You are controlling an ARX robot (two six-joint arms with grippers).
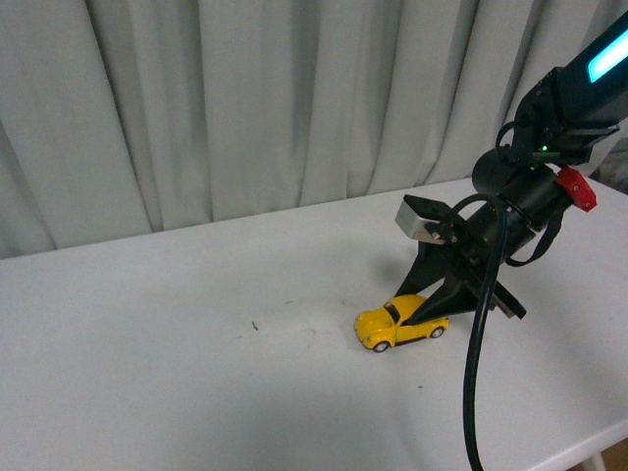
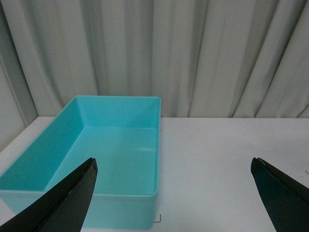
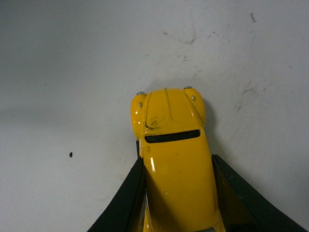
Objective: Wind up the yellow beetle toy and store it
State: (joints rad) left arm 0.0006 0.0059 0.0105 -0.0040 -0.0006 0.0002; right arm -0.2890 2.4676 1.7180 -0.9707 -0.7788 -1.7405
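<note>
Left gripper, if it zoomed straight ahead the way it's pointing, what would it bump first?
The open left gripper would probably hit the turquoise bin first: its near wall sits right ahead of one finger. The other faces bare table, then curtain. Depth is unclear.

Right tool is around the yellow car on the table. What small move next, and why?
Probably drag the yellow beetle toy backward on its wheels to wind it: the right tool hugs both flanks, and the toy sits on the table.
</note>
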